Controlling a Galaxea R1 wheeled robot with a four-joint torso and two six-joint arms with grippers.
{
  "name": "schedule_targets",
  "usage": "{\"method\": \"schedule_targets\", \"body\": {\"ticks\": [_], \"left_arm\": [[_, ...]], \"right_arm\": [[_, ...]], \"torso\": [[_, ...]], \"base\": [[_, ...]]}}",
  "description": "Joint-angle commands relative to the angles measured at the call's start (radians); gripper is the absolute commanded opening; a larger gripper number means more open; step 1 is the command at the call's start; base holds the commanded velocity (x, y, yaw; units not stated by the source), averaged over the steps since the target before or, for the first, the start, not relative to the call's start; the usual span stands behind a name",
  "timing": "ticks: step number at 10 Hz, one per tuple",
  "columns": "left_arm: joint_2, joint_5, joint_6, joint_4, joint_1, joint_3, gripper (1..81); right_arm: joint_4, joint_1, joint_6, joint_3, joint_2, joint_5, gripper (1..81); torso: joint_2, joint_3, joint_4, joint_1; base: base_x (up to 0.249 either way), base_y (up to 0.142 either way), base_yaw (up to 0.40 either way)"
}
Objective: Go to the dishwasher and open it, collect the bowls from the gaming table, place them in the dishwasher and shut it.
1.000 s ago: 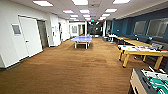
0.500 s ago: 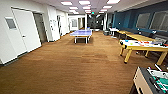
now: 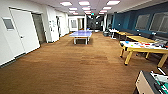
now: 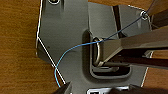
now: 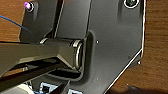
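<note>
The gaming table [image 3: 140,50], white-topped with a yellow rim and yellow legs, stands at the right of the head view, a few metres ahead. Small bright shapes lie on its top, the bowls [image 3: 127,42], one blue and others orange-red; they are too blurred to tell apart. The dishwasher is out of view. In both wrist views the arms hang low over the brown wooden floor [image 4: 17,50], holding nothing that I can see.
A blue table-tennis table [image 3: 81,34] stands mid-room far ahead. A green-field foosball table [image 3: 151,83] is close at the lower right. White doors [image 3: 25,32] line the left wall. More tables [image 3: 140,38] stand along the dark blue right wall.
The whole head picture has shifted slightly upward and the gaming table sits a little further right, so the camera has moved. Nothing in the room has moved.
</note>
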Motion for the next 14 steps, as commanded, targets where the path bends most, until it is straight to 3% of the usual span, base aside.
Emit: {"method": "schedule_targets", "body": {"ticks": [1, 2, 3, 4, 5, 6, 7, 8, 10, 11, 12, 13, 14], "left_arm": [[0.003, 0.048, 0.001, -0.004, -0.044, 0.003, 81.1], [0.003, 0.048, 0.001, -0.004, -0.044, 0.003, 81.1], [0.003, 0.048, 0.001, -0.004, -0.044, 0.003, 81.1], [0.003, 0.048, 0.003, -0.004, -0.043, 0.003, 81.1], [0.003, 0.048, 0.003, -0.004, -0.044, 0.005, 81.1], [0.004, 0.048, 0.003, -0.004, -0.044, 0.005, 81.1], [0.004, 0.048, 0.003, -0.004, -0.044, 0.005, 81.1], [0.004, 0.048, 0.003, -0.004, -0.044, 0.005, 81.1], [0.006, 0.048, 0.003, -0.004, -0.044, 0.005, 81.1], [0.004, 0.048, 0.003, -0.004, -0.043, 0.005, 81.1], [0.004, 0.048, 0.003, -0.004, -0.044, 0.005, 81.1], [0.006, 0.048, 0.003, -0.004, -0.044, 0.003, 81.1], [0.004, 0.048, 0.001, -0.004, -0.044, 0.005, 81.1]], "right_arm": [[0.000, 0.047, -0.001, 0.002, -0.004, -0.054, 81.1], [0.000, 0.044, -0.001, 0.002, -0.004, -0.054, 81.1], [0.000, 0.047, -0.002, 0.002, -0.004, -0.054, 81.1], [-0.001, 0.047, -0.002, 0.002, -0.004, -0.054, 81.1], [-0.001, 0.047, -0.002, 0.002, -0.004, -0.054, 81.1], [-0.001, 0.044, -0.002, 0.002, -0.004, -0.054, 81.1], [-0.001, 0.044, -0.002, 0.002, -0.004, -0.054, 81.1], [-0.001, 0.044, -0.001, 0.000, -0.004, -0.054, 81.1], [-0.001, 0.044, -0.001, 0.002, -0.004, -0.054, 81.1], [-0.001, 0.044, -0.001, 0.002, -0.004, -0.054, 81.1], [-0.001, 0.044, -0.001, 0.002, -0.004, -0.054, 81.1], [-0.001, 0.044, -0.001, 0.002, -0.004, -0.054, 81.1], [-0.001, 0.042, -0.001, 0.002, -0.004, -0.054, 81.1]], "torso": [[0.000, 0.000, -0.097, 0.000], [0.000, 0.000, -0.097, 0.000], [0.000, 0.000, -0.056, 0.000], [0.000, 0.000, -0.081, 0.000], [0.000, 0.000, -0.099, 0.000], [0.000, -0.001, -0.154, 0.000], [0.000, 0.000, -0.194, -0.001], [0.000, -0.001, -0.111, -0.001], [0.000, -0.001, -0.139, -0.001], [0.000, -0.001, -0.141, -0.001], [0.000, -0.001, -0.225, -0.001], [0.000, -0.001, -0.234, -0.001], [0.000, -0.001, -0.158, -0.001]], "base": [[0.188, 0.000, 0.000], [0.187, 0.000, 0.000], [0.188, 0.000, 0.000], [0.188, 0.000, 0.000], [0.188, 0.000, 0.000], [0.188, 0.000, 0.000], [0.188, 0.000, 0.000], [0.188, 0.000, 0.000], [0.188, 0.000, 0.000], [0.188, 0.000, 0.000], [0.188, 0.000, 0.000], [0.188, 0.000, 0.000], [0.187, 0.000, 0.000]]}}
